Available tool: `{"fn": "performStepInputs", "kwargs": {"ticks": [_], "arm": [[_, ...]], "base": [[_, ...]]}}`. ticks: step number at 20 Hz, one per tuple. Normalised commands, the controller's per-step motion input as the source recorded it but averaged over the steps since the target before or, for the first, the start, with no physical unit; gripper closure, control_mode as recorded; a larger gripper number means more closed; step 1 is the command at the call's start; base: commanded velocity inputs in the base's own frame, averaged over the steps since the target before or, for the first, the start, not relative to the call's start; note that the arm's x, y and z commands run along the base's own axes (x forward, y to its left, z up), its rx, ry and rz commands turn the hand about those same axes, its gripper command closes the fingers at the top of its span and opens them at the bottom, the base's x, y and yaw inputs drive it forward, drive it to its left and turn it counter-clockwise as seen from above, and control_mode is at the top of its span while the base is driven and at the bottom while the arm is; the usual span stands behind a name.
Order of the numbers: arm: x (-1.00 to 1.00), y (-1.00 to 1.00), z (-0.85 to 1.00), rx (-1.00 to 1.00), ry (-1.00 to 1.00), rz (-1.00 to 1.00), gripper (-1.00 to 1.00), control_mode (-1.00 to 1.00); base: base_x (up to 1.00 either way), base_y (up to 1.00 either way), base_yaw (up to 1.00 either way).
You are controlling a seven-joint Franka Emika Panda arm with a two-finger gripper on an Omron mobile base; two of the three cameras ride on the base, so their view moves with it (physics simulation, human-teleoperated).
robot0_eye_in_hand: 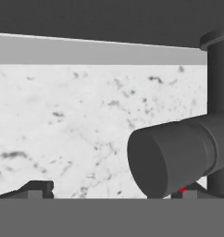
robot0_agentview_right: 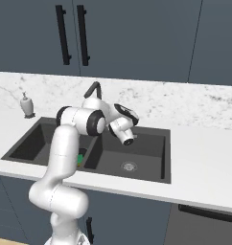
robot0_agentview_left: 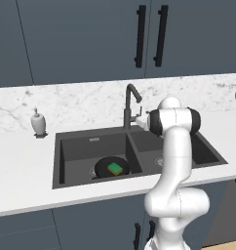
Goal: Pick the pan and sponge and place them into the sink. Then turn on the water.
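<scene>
Now pan (robot0_agentview_left: 110, 167) in sink (robot0_agentview_left: 71, 146), sponge (robot0_agentview_left: 115, 169) atop

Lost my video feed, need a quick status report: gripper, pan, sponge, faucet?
Gripper open, empty, at the faucet lever. Pan in left basin of sink, sponge on it. No water running. Nothing blocking.

No readable text (labels, brands, numbers) anywhere
</scene>
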Motion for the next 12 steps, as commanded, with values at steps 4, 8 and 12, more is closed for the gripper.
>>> {"fn": "performStepInputs", "kwargs": {"ticks": [4,8,12], "arm": [[0.25,0.00,0.00,0.04,0.00,0.00,-1.00,-1.00],[0.33,0.00,0.00,0.02,0.00,0.00,-1.00,-1.00],[0.27,0.00,0.01,0.05,-0.01,0.00,-1.00,-1.00]], "base": [[0.00,0.00,0.00],[0.00,0.00,0.00],[0.00,0.00,0.00]]}}
